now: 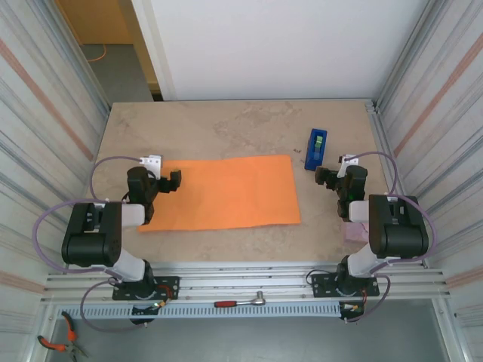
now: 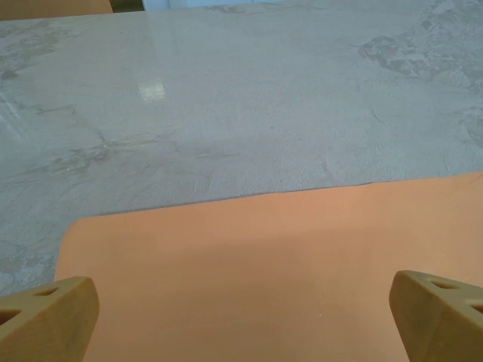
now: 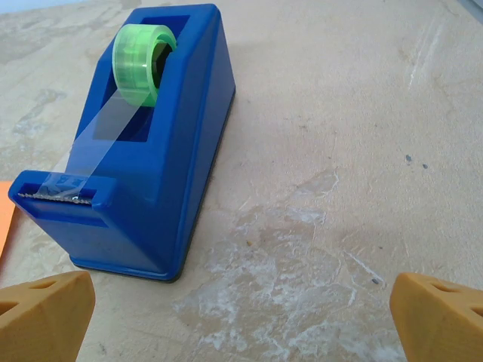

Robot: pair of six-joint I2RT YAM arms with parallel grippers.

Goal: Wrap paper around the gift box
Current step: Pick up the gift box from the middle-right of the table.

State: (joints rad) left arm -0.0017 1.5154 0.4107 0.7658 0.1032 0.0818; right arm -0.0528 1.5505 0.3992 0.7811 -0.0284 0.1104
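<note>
Started with the top camera. Found the paper (image 1: 223, 192) spread flat across the middle of the tabletop (image 1: 226, 128), long side running left to right. Caught the left fingers (image 1: 173, 179) spread apart right at the paper's left end, gripping nothing. Saw the right fingers (image 1: 323, 177) spread apart too, holding nothing, parked just off the paper's right end and close to a blue tape dispenser (image 1: 316, 148) on the right side of the tabletop. Also noticed a ratchet wrench (image 1: 241, 302) on the rail by the arm bases and red-handled pliers (image 1: 56, 343) down in the bottom left corner.

Moved on to the left wrist camera. Saw the tan left fingers (image 2: 45, 317) wide apart at the bottom corners, with orange paper (image 2: 272, 264) between them. Made out the paper's far edge and a rounded-looking corner on the left, with bare marbled tabletop (image 2: 226, 98) beyond. Found the fingers were above the sheet, not touching it.

Finished with the right wrist camera. Found the right fingers (image 3: 41, 313) well apart again, bare tabletop (image 3: 324, 226) between them. Saw the dispenser (image 3: 158, 143) standing just ahead on the left, loaded with a green roll of tape (image 3: 143, 60), a clear strip drawn down to the toothed cutter (image 3: 64, 192). Spotted a sliver of the paper (image 3: 4, 219) at the left edge, near the cutter end but not touching it.
</note>
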